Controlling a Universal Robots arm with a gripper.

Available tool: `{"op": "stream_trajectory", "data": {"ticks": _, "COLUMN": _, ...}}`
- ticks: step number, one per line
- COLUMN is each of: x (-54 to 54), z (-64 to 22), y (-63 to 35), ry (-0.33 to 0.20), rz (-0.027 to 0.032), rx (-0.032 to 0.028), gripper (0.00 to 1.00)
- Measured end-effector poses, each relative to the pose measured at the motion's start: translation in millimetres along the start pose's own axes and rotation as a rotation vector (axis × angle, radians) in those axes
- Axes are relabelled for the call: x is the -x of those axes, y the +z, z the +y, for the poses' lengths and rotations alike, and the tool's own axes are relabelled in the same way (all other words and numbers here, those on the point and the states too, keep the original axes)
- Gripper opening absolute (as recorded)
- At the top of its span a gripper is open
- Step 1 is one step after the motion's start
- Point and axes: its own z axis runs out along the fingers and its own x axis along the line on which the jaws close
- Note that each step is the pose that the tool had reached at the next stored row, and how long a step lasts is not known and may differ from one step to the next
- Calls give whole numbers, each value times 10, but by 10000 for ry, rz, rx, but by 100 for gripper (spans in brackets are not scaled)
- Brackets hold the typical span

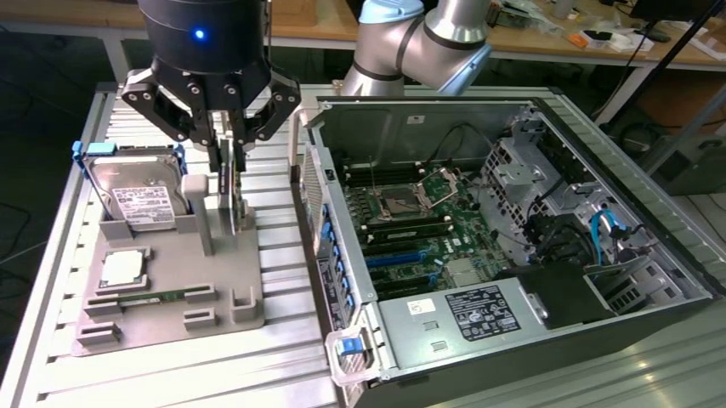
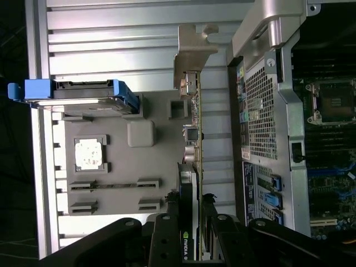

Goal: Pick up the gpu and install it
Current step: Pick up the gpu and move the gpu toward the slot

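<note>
- The tool [image 1: 228, 143] is clamped on the upright gpu [image 1: 234, 200], which hangs directly below it, above the gray holder [image 1: 170, 285].
- Carrying and installing remain; the open computer case [image 1: 454, 127] beside the tool has no card in it yet.

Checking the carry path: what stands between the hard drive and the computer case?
In the exterior view, the gpu, on edge above the grey holder, with the end effector closed on its top edge.

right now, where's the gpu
On the exterior view's left, the dark flat gpu card hangs on edge above the grey holder tray between the silver hard drive and the computer case, gripped by the hand.
</note>
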Motion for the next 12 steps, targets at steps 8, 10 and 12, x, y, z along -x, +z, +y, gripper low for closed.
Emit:
{"op": "stream_trajectory", "data": {"ticks": 8, "x": 1, "z": 2, "y": -23, "ry": 0, "rz": -1, "rx": 1, "gripper": 27}}
{"op": "stream_trajectory", "data": {"ticks": 10, "x": 1, "z": 2, "y": -29, "ry": 0, "rz": -1, "rx": 0, "gripper": 27}}
{"op": "stream_trajectory", "data": {"ticks": 12, "x": 1, "z": 3, "y": -33, "ry": 0, "rz": 0, "rx": 1, "gripper": 27}}
